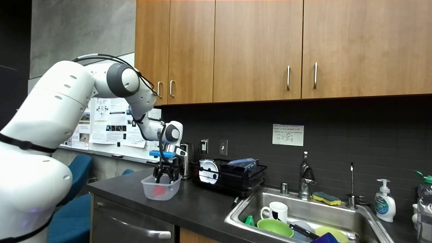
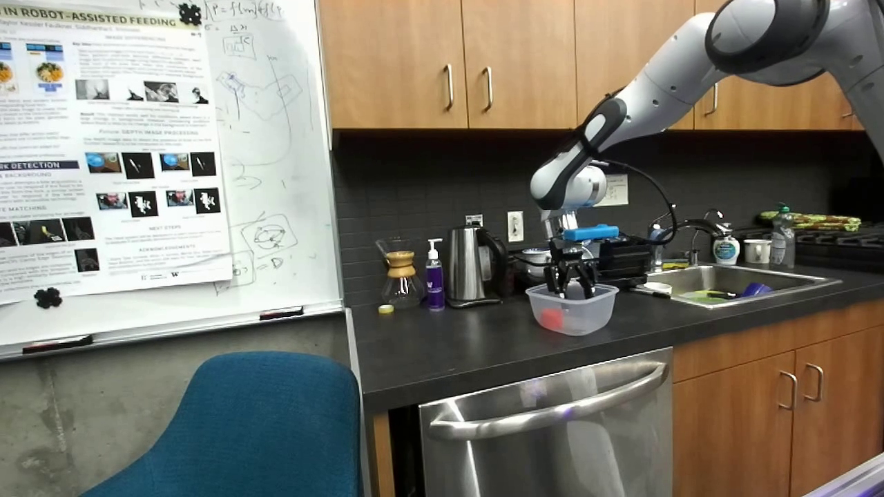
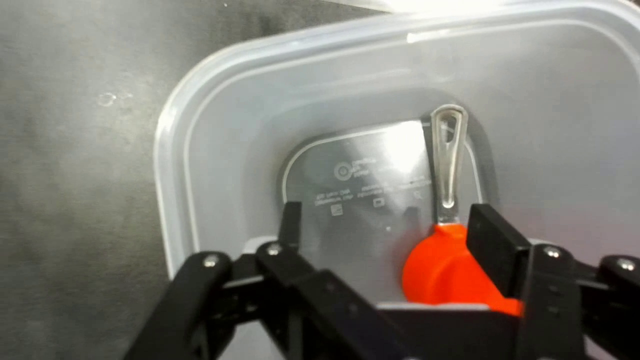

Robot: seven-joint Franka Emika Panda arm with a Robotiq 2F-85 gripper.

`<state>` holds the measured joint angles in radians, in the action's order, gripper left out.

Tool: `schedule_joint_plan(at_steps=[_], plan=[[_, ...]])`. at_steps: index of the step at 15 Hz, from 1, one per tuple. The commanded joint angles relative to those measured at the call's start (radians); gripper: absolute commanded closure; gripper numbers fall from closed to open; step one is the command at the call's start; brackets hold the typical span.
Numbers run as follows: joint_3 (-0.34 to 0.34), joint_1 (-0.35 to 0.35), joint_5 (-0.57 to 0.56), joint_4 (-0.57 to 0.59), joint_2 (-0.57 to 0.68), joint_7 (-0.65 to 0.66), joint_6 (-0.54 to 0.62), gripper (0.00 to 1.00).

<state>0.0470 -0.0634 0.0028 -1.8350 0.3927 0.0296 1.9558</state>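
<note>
Working down inside clear tub (image 2: 590, 317) on tabletop (image 2: 449, 352), probably either grabbing or dropping off orange scoop (image 3: 442, 265) lying in there, honestly not telling which. If grabbing, calling for lining up on metal handle (image 3: 448, 167) before squeezing; if dropping off, for lifting straight up without snagging tub. As for end effector (image 3: 386, 235): gaping pretty wide, holding nothing, sitting right by scoop, not seeing for sure whether touching.
</note>
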Motion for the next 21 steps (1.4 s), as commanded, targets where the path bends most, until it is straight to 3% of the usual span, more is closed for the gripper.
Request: schedule_joint_plan(at_steps=[1,21], plan=[[-0.002,0.002,-0.005,-0.011,-0.047,-0.013,-0.013,0.0],[0.027,-0.038,-0.003,0.024,0.024,-0.007,-0.004,0.0]])
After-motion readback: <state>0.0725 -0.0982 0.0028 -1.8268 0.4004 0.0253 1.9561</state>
